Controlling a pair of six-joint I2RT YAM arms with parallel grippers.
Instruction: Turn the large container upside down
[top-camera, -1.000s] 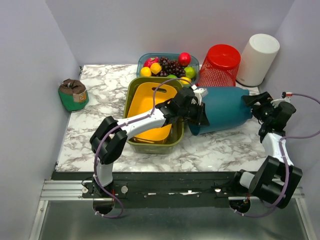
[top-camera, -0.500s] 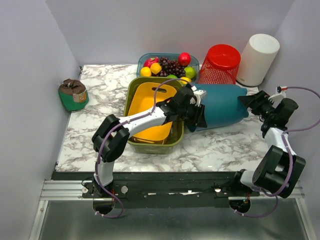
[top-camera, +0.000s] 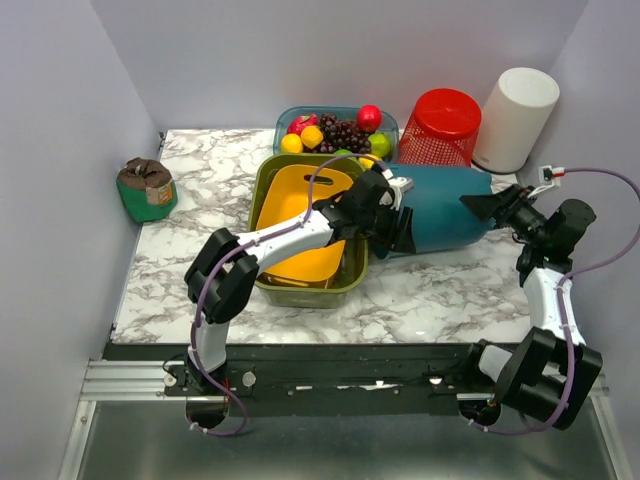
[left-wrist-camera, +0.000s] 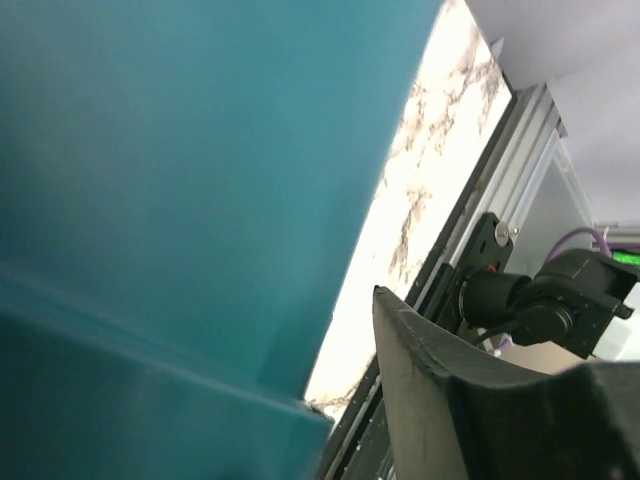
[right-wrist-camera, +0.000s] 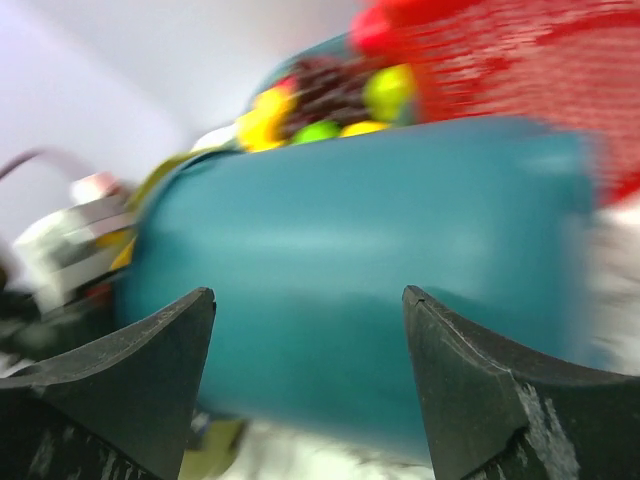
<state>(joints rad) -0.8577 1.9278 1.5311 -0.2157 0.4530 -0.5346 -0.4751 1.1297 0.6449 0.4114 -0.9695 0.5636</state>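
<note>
The large teal container lies on its side on the marble table, with its mouth toward the left arm and its base toward the right arm. The left gripper is at the mouth rim. Its wrist view shows 1 finger standing off the teal wall and hides the other, so I cannot tell whether it grips. The right gripper is at the base, its 2 fingers spread wide with nothing between them.

Just left of the container sits an olive bin holding a yellow tray. Behind the container stand a fruit tub, a red mesh basket and a white cylinder. Well to the container's left lies a green pouch, its label too small to read.
</note>
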